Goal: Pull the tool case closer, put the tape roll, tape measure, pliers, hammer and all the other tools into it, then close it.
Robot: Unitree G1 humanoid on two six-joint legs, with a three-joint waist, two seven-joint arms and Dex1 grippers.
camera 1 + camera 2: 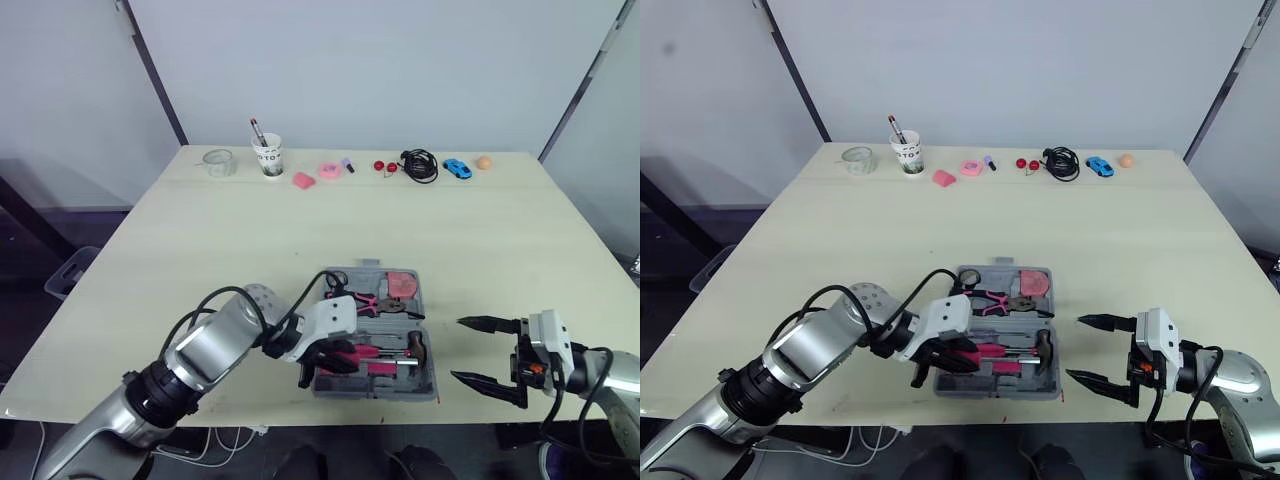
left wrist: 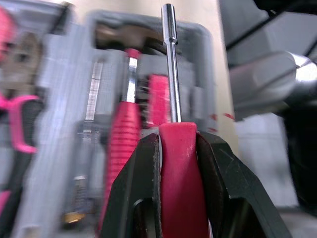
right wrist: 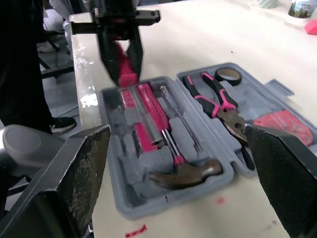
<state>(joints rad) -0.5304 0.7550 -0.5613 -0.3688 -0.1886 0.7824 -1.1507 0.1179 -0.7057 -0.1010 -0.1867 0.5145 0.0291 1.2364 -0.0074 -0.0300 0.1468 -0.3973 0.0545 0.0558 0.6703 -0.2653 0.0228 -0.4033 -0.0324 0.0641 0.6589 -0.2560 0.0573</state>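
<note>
Hammer and pliers in tool case

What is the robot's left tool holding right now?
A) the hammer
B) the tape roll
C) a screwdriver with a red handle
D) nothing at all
C: the left tool is shut on the red handle of the screwdriver, its metal shaft sticking out; the hammer lies in the tool case.
</note>
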